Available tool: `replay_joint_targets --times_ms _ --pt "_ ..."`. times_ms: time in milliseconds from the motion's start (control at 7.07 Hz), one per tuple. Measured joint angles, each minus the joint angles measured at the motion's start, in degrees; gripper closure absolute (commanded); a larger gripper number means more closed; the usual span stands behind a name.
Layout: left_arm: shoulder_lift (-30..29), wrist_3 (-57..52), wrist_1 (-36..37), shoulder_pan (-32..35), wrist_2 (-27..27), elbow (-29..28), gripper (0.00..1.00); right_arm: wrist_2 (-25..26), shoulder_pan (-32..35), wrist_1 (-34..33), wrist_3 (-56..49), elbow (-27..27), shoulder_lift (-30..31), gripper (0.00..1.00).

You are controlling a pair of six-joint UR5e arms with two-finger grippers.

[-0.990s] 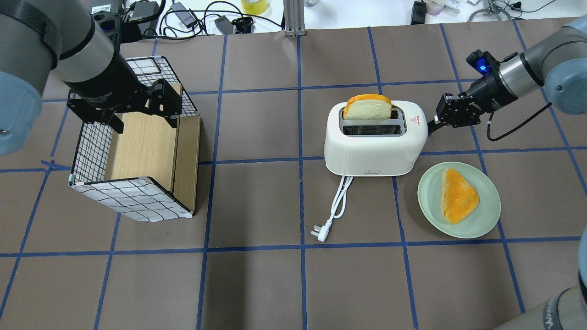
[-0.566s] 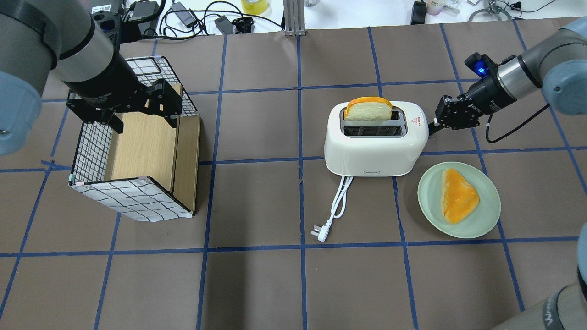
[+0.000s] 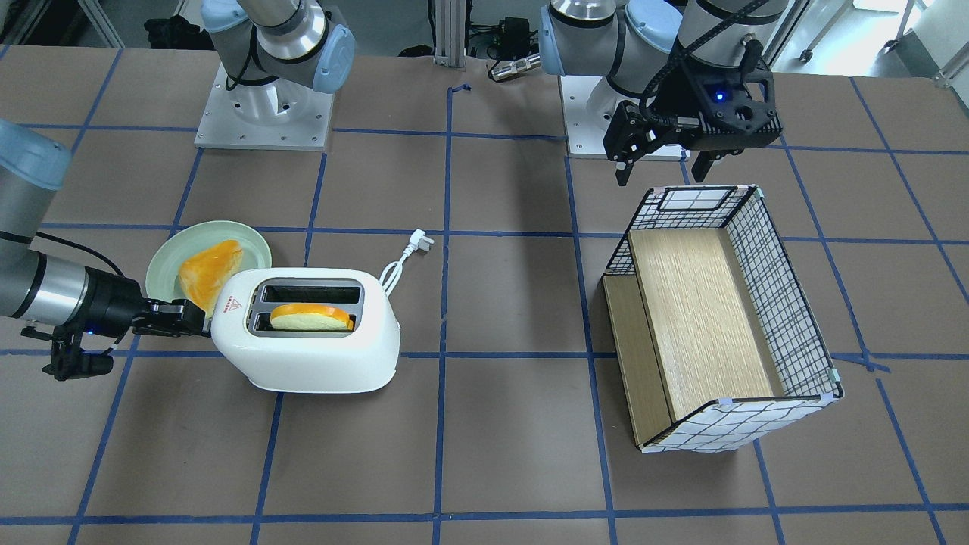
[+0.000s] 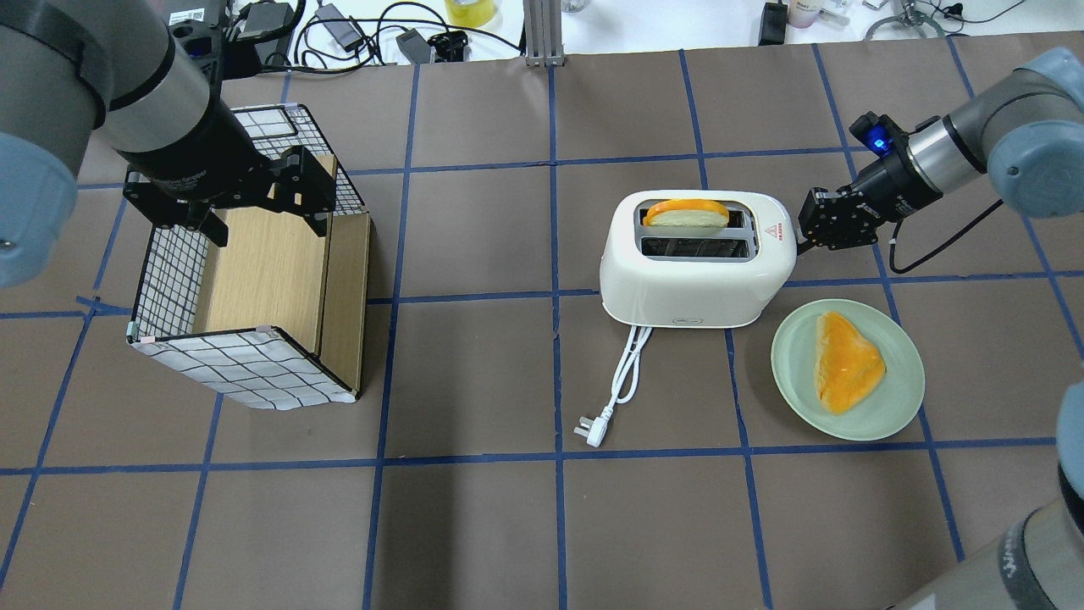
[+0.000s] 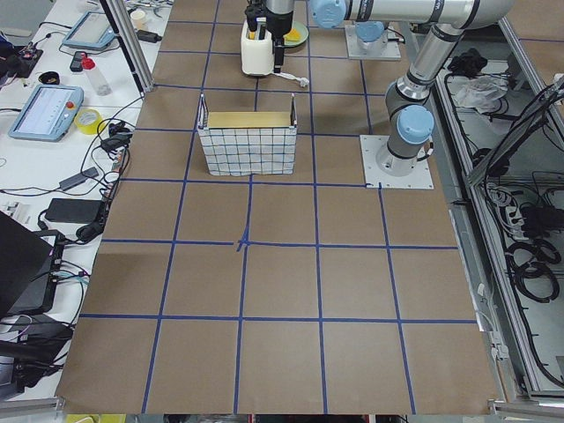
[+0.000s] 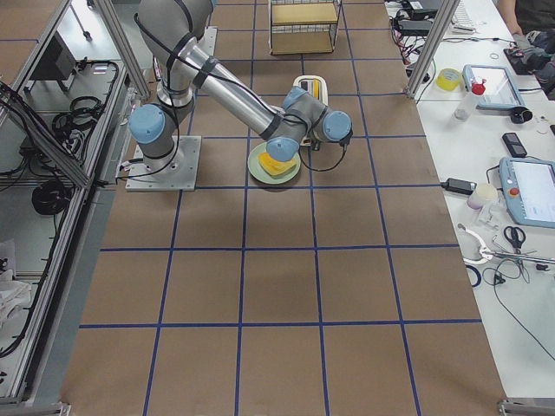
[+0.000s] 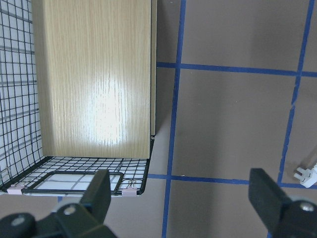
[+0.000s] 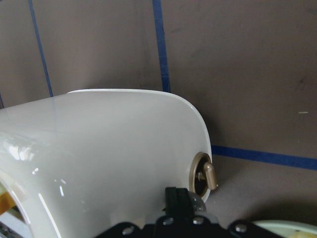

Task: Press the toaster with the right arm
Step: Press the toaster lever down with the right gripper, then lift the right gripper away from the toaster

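The white toaster [image 4: 694,284] stands right of the table's middle, and it also shows in the front view [image 3: 303,359]. A bread slice [image 4: 686,212] sits low in its far slot. My right gripper [image 4: 800,241] is shut, with its fingertips against the toaster's right end. In the right wrist view the fingertips [image 8: 177,197] sit just beside a brown knob [image 8: 205,174] on the toaster's wall [image 8: 109,148]. My left gripper [image 4: 264,222] is open and empty above the grid-patterned box [image 4: 254,288]. Its fingers [image 7: 101,191] stand wide apart.
A pale green plate [image 4: 788,356] with an orange-crusted bread slice [image 4: 847,360] lies in front of the right gripper. The toaster's white cord and plug [image 4: 593,428] trail toward the robot. Cables and clutter lie beyond the table's far edge.
My right gripper has moved down along the toaster's end. The bread slice has sunk from standing high to sitting low in the slot. The left arm has not moved.
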State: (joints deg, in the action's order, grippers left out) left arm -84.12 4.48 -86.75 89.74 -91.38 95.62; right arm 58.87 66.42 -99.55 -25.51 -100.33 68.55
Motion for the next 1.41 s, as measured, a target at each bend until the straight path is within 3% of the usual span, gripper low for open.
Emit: replay_joint_targets --times_ms 707,990,1414 --pt "0.0 0.0 0.0 0.0 0.0 0.0 0.0 5.0 0.3 2.5 9.2 4.1 9.2 1.0" --pt "0.0 0.0 0.0 0.0 0.0 0.0 0.0 10.3 0.5 8.0 11.8 8.1 14.1 0.98" --pt "-0.1 0.0 0.0 0.0 0.0 0.0 0.0 21.3 3.0 18.6 15.5 18.0 16.4 0.98"
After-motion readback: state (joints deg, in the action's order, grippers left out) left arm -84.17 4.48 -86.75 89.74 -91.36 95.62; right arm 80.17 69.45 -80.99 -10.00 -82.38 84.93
